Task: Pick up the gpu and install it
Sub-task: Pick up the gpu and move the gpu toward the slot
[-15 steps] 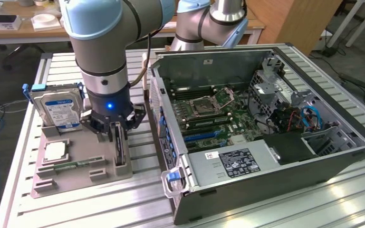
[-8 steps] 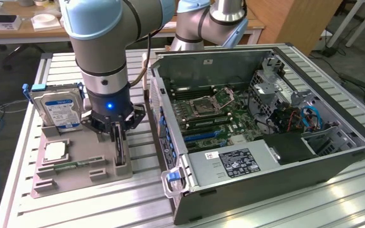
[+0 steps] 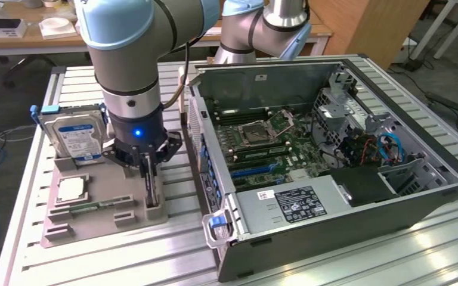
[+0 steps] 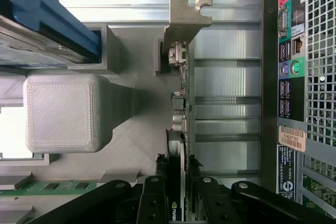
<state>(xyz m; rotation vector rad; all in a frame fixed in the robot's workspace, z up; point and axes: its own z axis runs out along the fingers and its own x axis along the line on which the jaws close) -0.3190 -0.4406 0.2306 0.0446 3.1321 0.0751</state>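
gpu (image 4: 178,77) on edge, long axis along case (image 4: 294,145) rear | gripper (image 4: 177,162) fingers spread astride it

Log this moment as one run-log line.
stage: pickup | gripper: around gpu | gpu: on edge in gray holder | computer case: open

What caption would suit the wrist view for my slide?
Gripper straddling the upright graphics card in its grey holder, beside the computer case.

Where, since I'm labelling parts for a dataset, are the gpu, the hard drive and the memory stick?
gpu (image 4: 179,103): wrist view, on the card's thin edge, about midway along.
hard drive (image 3: 73,136): exterior view, on its blue-white label.
memory stick (image 4: 52,186): wrist view, on its green board.
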